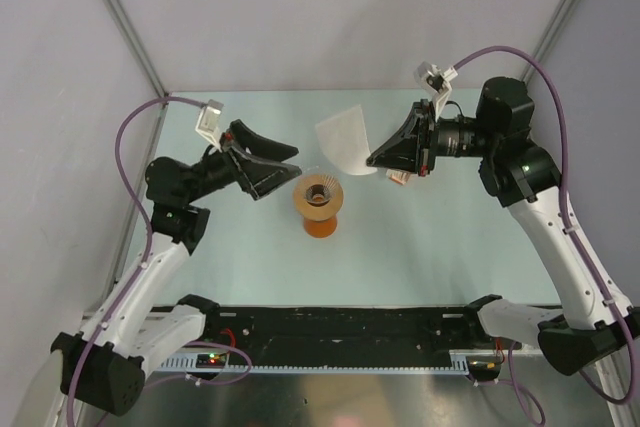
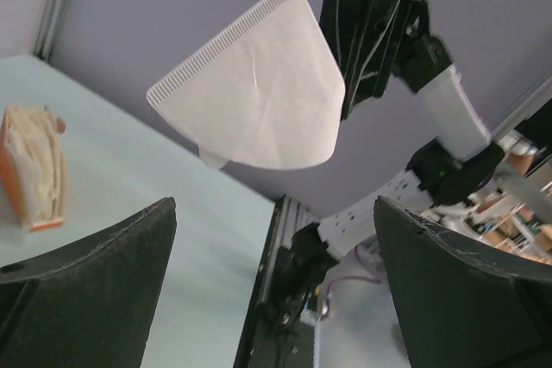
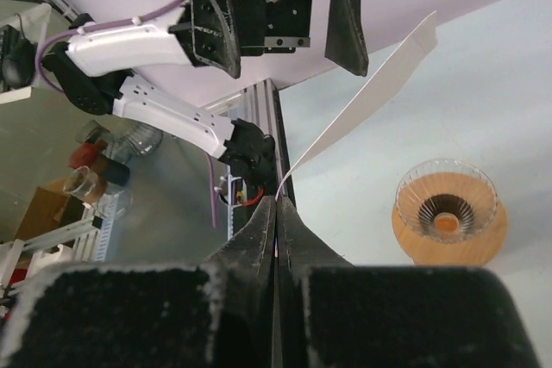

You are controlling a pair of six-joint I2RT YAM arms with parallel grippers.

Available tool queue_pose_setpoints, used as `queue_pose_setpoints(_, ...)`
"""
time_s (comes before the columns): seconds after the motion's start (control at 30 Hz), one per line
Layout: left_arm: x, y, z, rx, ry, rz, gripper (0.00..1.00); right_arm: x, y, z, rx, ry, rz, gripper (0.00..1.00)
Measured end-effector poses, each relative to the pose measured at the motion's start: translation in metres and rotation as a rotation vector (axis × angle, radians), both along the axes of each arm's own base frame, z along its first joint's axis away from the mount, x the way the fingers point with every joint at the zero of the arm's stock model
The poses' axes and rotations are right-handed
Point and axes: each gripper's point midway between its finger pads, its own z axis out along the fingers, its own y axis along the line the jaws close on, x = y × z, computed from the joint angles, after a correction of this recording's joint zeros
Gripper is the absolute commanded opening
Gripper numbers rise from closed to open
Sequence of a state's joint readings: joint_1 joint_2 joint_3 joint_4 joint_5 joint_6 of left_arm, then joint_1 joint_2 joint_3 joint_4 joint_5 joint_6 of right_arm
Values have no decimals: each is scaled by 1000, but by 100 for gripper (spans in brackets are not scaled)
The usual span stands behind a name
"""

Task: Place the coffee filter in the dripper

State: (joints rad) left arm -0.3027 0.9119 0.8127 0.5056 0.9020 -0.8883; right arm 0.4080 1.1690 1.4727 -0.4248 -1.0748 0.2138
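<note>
The coffee filter (image 1: 345, 139) is a flat white paper fan held in the air, behind and a little to the right of the dripper. My right gripper (image 1: 372, 160) is shut on its lower edge; in the right wrist view the jaws (image 3: 278, 204) pinch the filter (image 3: 362, 101) edge-on. The dripper (image 1: 306, 194) is a tan ring with a dark centre hole, seated on an orange vessel (image 1: 321, 226) mid-table. It also shows in the right wrist view (image 3: 418, 202). My left gripper (image 1: 297, 161) is open and empty, just left of the dripper, facing the filter (image 2: 259, 101).
A tan-and-white stack of filters (image 1: 400, 178) lies on the table under my right gripper. It also shows in the left wrist view (image 2: 34, 170). The black rail (image 1: 340, 332) runs along the near edge. Grey walls enclose the back and sides.
</note>
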Motion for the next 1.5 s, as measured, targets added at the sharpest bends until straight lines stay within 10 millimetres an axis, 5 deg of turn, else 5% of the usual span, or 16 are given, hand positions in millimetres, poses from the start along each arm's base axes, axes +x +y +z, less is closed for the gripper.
queue_pose_setpoints(0.3, 17, 1, 25, -171, 80, -1, 100, -6, 11, 17, 56, 34, 71, 0)
queue_pose_setpoints(0.77, 25, -4, 27, -224, 164, -17, 95, -12, 20, 25, 71, 41, 133, 0)
queue_pose_setpoints(1.03, 19, -5, 34, -242, 145, -38, 52, -15, 25, 21, 62, 39, 156, 0)
queue_pose_setpoints(1.23, 12, -4, 41, -249, 111, -52, 8, -16, 26, 19, 61, 35, 160, 0)
queue_pose_setpoints(1.4, 5, -3, 47, -252, 81, -61, 0, -14, 26, 17, 56, 32, 152, 0)
queue_pose_setpoints(1.5, 2, -3, 48, -244, 66, -70, 0, -13, 27, 14, 50, 33, 142, 20)
